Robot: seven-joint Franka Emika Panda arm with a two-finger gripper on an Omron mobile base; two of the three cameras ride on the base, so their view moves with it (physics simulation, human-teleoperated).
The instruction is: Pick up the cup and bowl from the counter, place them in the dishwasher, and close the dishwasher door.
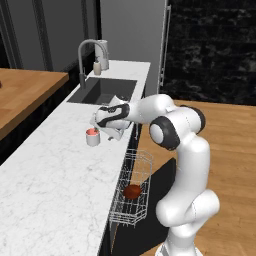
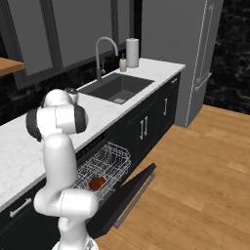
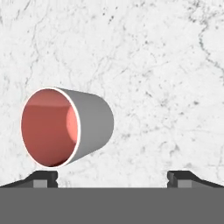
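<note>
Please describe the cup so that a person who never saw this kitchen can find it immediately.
Find the long white marble counter running toward the sink. Short of the sink, near the counter's front edge, stands the cup, below the open gripper. It is short, pale grey outside and pinkish-red inside.

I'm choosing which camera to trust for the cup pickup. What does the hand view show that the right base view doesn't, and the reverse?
Hand view alone: the cup upright on the counter, its pinkish-red inside visible, off to one side of the open gripper, nearer one fingertip and not centred between them.

Right base view alone: the bowl already lying in the dishwasher rack, the dishwasher door folded down open, the sink and faucet.

Both: the white marble counter.
</note>
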